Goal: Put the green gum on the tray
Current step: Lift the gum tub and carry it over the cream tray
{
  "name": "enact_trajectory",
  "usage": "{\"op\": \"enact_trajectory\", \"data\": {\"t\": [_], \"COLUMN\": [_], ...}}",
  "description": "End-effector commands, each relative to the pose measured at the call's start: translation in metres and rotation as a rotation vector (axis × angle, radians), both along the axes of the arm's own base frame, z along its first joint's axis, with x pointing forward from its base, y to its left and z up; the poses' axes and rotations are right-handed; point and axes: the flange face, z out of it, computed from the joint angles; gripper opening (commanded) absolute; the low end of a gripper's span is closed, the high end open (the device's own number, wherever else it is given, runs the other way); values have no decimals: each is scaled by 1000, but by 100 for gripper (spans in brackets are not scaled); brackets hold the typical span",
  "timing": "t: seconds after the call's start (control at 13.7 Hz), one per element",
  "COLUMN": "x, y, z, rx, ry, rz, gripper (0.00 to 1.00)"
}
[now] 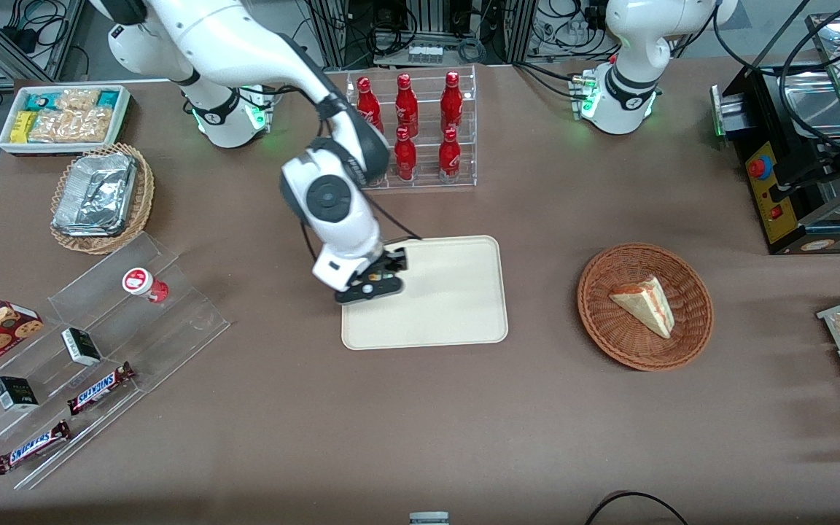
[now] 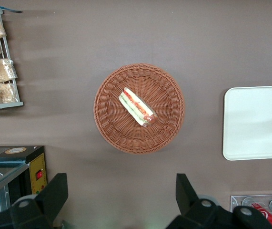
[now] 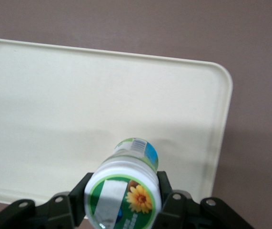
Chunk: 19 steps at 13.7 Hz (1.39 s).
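The green gum is a small white bottle with a green-and-white lid showing a sunflower and a green-blue label band. My right gripper is shut on it, one black finger pressed against each side just below the lid. The bottle hangs above the cream-beige tray, near one of its edges. In the front view the gripper sits over the tray at the edge nearest the working arm's end, and the gum is hidden under the wrist.
A clear stepped shelf toward the working arm's end carries a red-lidded bottle, small boxes and Snickers bars. A clear rack of red bottles stands farther from the camera than the tray. A wicker basket with a sandwich lies toward the parked arm's end.
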Motion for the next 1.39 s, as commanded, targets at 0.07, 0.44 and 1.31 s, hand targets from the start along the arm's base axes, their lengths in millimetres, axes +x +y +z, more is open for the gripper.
{"op": "enact_trajectory", "data": {"t": [0.07,0.44,1.31], "x": [11,7,-1], "y": [35,48,63], "z": [-20,-52,-83], "rx": [6,19,19], "ry": [-3,-27,-88], "rz": [-56,-113,-77], "gripper": [0,0,100]}}
